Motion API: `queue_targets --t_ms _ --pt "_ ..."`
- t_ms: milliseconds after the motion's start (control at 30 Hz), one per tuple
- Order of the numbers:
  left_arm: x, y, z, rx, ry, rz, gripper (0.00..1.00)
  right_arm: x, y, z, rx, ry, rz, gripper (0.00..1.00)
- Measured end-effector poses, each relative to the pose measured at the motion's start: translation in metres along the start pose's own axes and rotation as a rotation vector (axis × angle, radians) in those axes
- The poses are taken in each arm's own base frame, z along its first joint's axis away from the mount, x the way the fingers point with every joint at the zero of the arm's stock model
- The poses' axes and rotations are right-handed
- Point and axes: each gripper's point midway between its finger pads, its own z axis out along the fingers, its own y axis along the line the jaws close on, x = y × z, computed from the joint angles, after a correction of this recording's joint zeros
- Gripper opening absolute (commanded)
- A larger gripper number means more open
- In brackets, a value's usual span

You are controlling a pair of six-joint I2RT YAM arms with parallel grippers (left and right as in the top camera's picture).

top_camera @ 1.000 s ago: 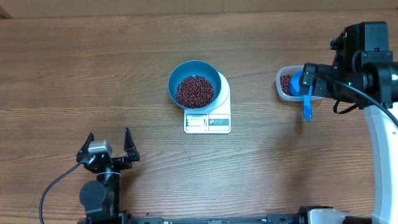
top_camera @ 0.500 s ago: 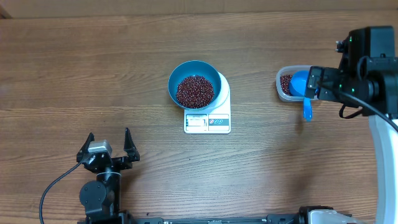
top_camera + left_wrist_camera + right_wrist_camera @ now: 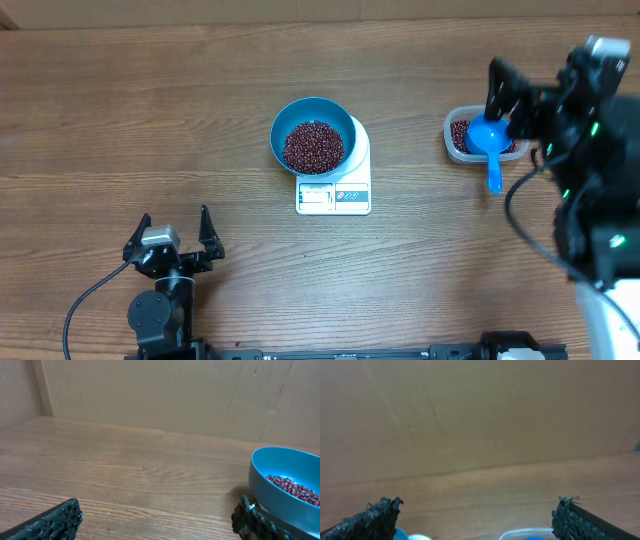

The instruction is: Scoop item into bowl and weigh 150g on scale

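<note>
The teal-blue bowl stands on the white scale at mid-table, holding a heap of dark red-brown beans. In the left wrist view the bowl and its beans sit at the right edge. My left gripper rests open near the front left, nothing between its fingers. My right gripper is open and raised high above the clear tub. Nothing is held. A blue scoop lies in the tub with its handle pointing toward the front.
The tub holds more beans. Its rim and bits of the blue scoop show at the bottom of the right wrist view. A brown wall rises behind the table's far edge.
My right arm has pulled back and up to the right, off the scoop. The scoop stays lying in the tub. The left arm, bowl and scale have not moved.
</note>
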Motion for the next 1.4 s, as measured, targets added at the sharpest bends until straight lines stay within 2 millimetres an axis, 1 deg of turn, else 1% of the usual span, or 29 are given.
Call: queue_targets --t_ms 33,200,233,267,467,633,700,1100,1267,1400 --pt "0.0 0.0 0.0 0.0 0.0 0.0 1.0 0.009 0.001 0.0 -0.02 -0.023 -0.001 1.0" --pt "0.0 0.0 0.0 0.0 -0.001 0.0 1.0 0.066 0.001 -0.005 -0.093 -0.105 -0.011 1.0" --pt "0.0 0.0 0.0 0.0 -0.001 0.0 0.99 0.073 0.001 -0.006 -0.102 -0.122 -0.013 1.0" --pt "0.0 0.0 0.0 0.0 -0.001 0.0 0.99 0.085 0.001 -0.008 -0.113 -0.136 -0.015 1.0" --pt "0.0 0.0 0.0 0.0 0.0 0.0 0.99 0.137 -0.004 -0.023 -0.152 -0.235 -0.027 1.0" --pt "0.0 0.0 0.0 0.0 0.0 0.0 0.99 0.176 -0.009 -0.031 -0.157 -0.232 -0.027 1.0" --pt "0.0 0.0 0.0 0.0 0.0 0.0 1.0 0.187 -0.011 -0.033 -0.156 -0.226 -0.026 1.0" --pt "0.0 0.0 0.0 0.0 0.0 0.0 1.0 0.234 -0.019 -0.039 -0.135 -0.109 -0.013 1.0" --pt "0.0 0.0 0.0 0.0 0.0 0.0 1.0 0.244 -0.021 -0.039 -0.127 -0.07 -0.011 1.0" --pt "0.0 0.0 0.0 0.0 0.0 0.0 1.0 0.257 -0.024 -0.039 -0.116 -0.019 -0.005 1.0"
